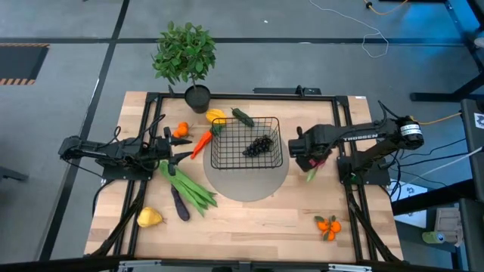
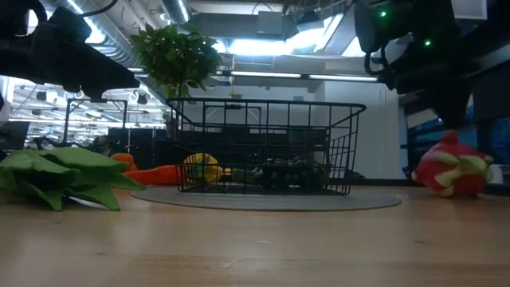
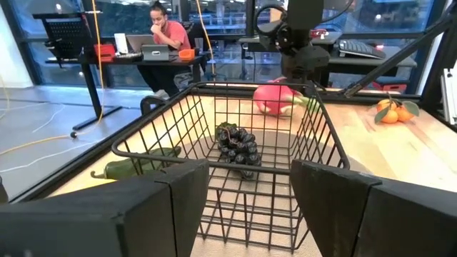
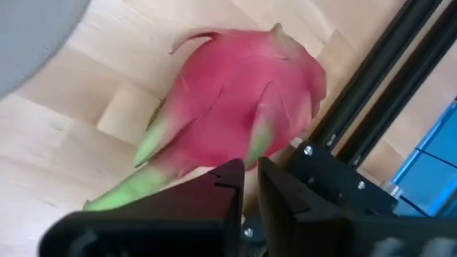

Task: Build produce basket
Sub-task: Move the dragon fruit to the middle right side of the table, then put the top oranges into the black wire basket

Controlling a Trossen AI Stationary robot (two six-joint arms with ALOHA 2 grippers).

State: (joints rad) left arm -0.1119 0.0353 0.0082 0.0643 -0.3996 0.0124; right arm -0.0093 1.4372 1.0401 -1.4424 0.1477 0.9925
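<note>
1. High view: the basket (image 1: 246,143) is seen on a grey round mat (image 1: 249,181) near the middle of the table (image 1: 257,227), with the grapes (image 1: 259,145) inside it. The left tool (image 1: 175,150) is held just left of the basket, above the green stalks (image 1: 189,187). The right tool (image 1: 300,145) is held just right of the basket, over the dragon fruit (image 1: 313,166). A carrot (image 1: 201,143), an orange (image 1: 181,130), a pepper (image 1: 217,115) and a cucumber (image 1: 243,117) are laid around the basket's left and far sides. An eggplant (image 1: 180,204) and a pear (image 1: 149,218) are seen nearer the front left, and oranges (image 1: 328,225) at the front right. A potted plant (image 1: 186,60) is set at the table's far edge.

2. Low view: the basket (image 2: 263,147) is shown on the mat, the stalks (image 2: 60,179) to its left and the dragon fruit (image 2: 451,167) on the table to its right, under the right arm.

3. Left wrist view: the left tool (image 3: 250,203) is seen about half open and empty, facing the basket (image 3: 235,157) with the grapes (image 3: 238,143) in it.

4. Right wrist view: the right tool (image 4: 250,178) is seen nearly pressed together, a thin gap being left between the fingers (image 4: 221,189); the dragon fruit (image 4: 243,107) is not pinched.
</note>
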